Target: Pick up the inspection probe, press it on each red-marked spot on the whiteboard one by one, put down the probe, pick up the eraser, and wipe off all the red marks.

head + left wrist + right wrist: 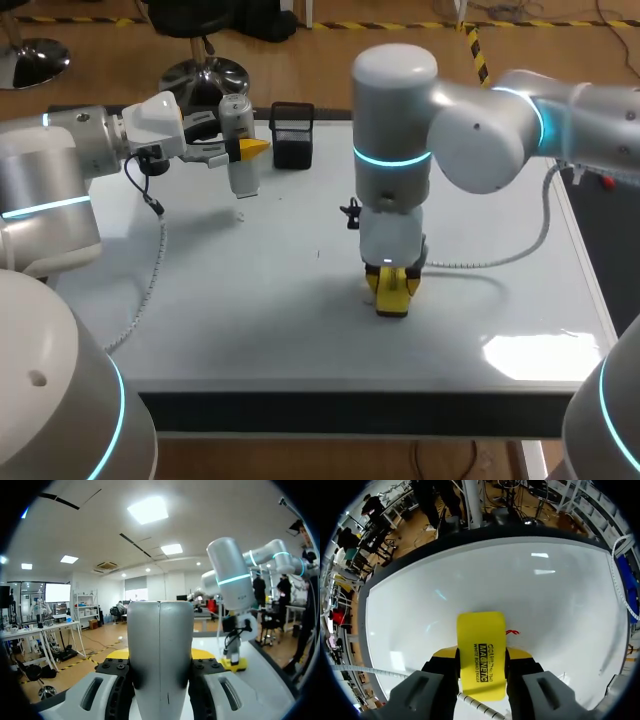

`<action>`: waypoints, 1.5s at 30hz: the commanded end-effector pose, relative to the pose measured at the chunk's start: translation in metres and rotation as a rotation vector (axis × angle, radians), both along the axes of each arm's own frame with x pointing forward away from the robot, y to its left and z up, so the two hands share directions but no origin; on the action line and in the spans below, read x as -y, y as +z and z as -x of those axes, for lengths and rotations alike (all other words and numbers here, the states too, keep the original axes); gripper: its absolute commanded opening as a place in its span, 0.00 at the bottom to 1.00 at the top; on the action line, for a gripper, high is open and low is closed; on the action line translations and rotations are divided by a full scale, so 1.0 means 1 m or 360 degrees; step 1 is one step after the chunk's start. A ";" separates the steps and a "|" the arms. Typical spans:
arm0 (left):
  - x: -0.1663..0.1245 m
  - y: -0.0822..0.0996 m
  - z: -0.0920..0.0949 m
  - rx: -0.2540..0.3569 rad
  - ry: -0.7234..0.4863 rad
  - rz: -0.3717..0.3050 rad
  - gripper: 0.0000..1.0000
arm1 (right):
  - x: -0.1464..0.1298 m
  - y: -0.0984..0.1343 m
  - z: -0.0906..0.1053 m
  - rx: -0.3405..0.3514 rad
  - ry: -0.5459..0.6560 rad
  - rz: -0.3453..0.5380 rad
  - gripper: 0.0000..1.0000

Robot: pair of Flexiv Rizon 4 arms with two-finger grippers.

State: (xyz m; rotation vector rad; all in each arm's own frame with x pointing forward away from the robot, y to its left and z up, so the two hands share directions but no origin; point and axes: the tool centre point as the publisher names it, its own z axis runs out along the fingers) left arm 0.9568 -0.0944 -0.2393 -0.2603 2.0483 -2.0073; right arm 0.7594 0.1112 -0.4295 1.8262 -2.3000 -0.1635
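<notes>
On the left, my left arm is coming in over the far left part of the whiteboard [250, 300], and the left gripper [246, 150] is clamping the inspection probe [243, 180], a pale grey cylinder standing upright, from both sides with its yellow-tipped fingers. From the left wrist, the probe is filling the space between the fingers and hiding most of both yellow tips. From overhead, I cannot tell whether the probe's lower end is touching the board or hanging just above it. Just to the right of the probe, a small black container [292, 150] is sitting at the far edge of the board with its top open; its inside is too dark and small to make out. Further right, near the middle of the board, my right arm is reaching down from the right side, and its bulky wrist is covering most of the right gripper [392, 290] from above. From the right wrist, the fingers are gripping the yellow eraser [481, 652] on two sides, and the eraser is resting flat on the white surface. A small red mark [512, 632] is showing just beside the eraser's edge, partly cut off by it. A grey cable [500, 262] is trailing across the board to the right of this gripper.
</notes>
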 end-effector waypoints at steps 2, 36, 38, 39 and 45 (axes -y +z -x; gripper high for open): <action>0.000 0.001 0.000 0.0002 0.0002 0.0002 0.00 | -0.008 0.013 0.009 -0.0012 0.0004 -0.0068 0.00; 0.000 0.001 0.000 0.0002 0.0002 0.0002 0.00 | -0.078 0.006 0.004 0.0011 0.0310 -0.0039 0.00; 0.000 0.001 0.000 0.0002 0.0002 0.0002 0.00 | -0.078 0.005 0.006 0.0025 0.0310 -0.0023 0.00; 0.000 0.001 0.000 0.0002 0.0002 0.0002 0.00 | -0.078 0.006 0.006 0.0037 0.0312 -0.0010 0.00; 0.000 0.001 0.000 0.0002 0.0002 0.0002 0.00 | -0.077 0.010 0.013 0.0108 0.0303 0.0051 0.00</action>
